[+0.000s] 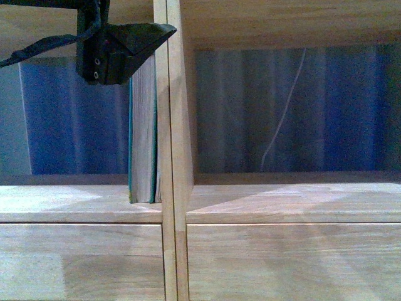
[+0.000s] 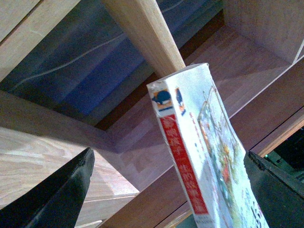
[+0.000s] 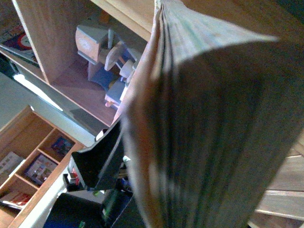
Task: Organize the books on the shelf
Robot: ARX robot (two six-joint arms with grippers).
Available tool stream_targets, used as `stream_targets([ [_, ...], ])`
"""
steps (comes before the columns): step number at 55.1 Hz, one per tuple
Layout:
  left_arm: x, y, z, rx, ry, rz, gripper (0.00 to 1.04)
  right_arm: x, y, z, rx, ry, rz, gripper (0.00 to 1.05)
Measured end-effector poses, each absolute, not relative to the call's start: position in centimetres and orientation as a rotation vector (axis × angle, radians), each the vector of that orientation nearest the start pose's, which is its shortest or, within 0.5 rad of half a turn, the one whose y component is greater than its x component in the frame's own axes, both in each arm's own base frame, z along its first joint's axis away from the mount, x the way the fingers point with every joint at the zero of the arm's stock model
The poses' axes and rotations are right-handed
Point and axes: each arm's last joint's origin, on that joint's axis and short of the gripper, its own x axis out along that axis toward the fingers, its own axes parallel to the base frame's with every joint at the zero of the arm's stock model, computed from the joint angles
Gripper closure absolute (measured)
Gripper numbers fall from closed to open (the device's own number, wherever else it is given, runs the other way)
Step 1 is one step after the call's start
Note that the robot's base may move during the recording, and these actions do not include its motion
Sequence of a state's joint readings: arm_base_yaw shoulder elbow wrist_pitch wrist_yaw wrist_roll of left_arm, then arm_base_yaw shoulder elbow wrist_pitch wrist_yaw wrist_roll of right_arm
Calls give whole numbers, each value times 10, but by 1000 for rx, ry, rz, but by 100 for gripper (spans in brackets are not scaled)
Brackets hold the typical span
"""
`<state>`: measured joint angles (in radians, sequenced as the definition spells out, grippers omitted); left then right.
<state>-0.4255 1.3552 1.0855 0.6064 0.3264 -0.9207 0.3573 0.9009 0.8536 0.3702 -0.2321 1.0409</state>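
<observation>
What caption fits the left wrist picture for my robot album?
White paperback with red spine strip tilted between the black fingers of the left gripper, before the light wooden shelf.

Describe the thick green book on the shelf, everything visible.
The thick book stands upright in the shelf's left compartment, close beside the wooden divider. Cream page edges face the front camera, framed by thin teal-green cover edges. Its foot rests on the shelf board. A black gripper hides its top, so contact there is unclear.
</observation>
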Motion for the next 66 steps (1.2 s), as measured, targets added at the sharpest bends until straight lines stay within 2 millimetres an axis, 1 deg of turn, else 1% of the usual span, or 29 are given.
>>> stream_targets([
  [13,276,-139,386,-876,18,-831,8,172,75,388,1032,13,719,97],
  [25,274,-145,388,-850,12,-838,36,172,77,380,1038,41,718,97],
  [26,274,-145,388,-848,12,-839,39,171,78,380,1038,45,719,97],
  [36,273,-146,388,-840,6,-841,62,170,80,378,1041,56,729,97],
  [39,273,-146,389,-837,1,-838,71,170,80,377,1041,63,724,97],
  [47,274,-145,389,-859,2,-827,88,170,80,374,1042,75,713,97],
  [52,273,-145,390,-884,10,-826,95,171,80,372,1045,85,706,97],
  [55,273,-145,390,-899,14,-826,97,171,80,372,1045,85,707,97],
  [66,272,-145,391,-906,14,-826,97,171,80,371,1044,89,705,97],
])
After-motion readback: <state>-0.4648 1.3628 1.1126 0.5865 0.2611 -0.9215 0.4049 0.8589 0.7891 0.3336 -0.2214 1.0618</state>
